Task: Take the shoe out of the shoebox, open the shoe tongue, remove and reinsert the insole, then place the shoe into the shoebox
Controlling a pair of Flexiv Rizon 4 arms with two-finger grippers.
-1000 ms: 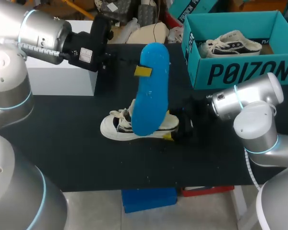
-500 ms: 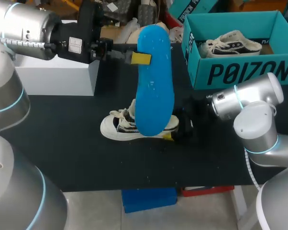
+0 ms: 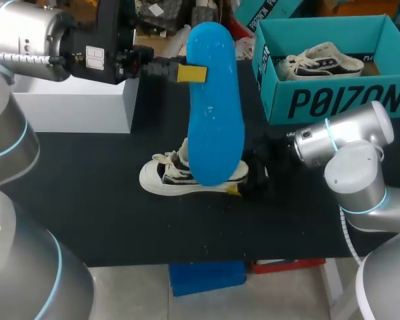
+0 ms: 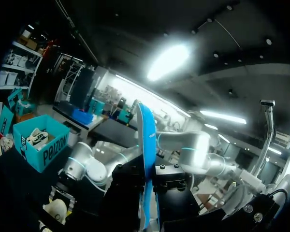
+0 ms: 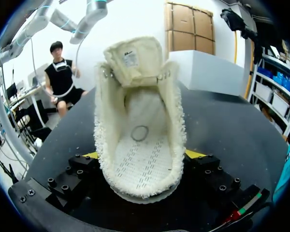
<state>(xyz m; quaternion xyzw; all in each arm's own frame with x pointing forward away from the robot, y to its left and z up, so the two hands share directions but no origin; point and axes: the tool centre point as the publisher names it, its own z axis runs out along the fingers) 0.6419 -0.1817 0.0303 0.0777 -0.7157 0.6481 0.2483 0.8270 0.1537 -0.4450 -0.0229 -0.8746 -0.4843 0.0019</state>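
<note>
Your left end effector (image 3: 190,73) pinches the blue insole (image 3: 215,120) above the shoe (image 3: 165,177), which the right end effector (image 5: 142,155) clamps by the heel on the table (image 3: 107,213). Lower it toe-first into the opening.

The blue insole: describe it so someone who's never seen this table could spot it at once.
On the black table, left of the teal shoebox, a white shoe lies mid-table. Over it the insole stands on end in the air, pinched near its top in the left arm's jaws. Unlike the shoe, it is flat, bright blue and sole-shaped.
</note>
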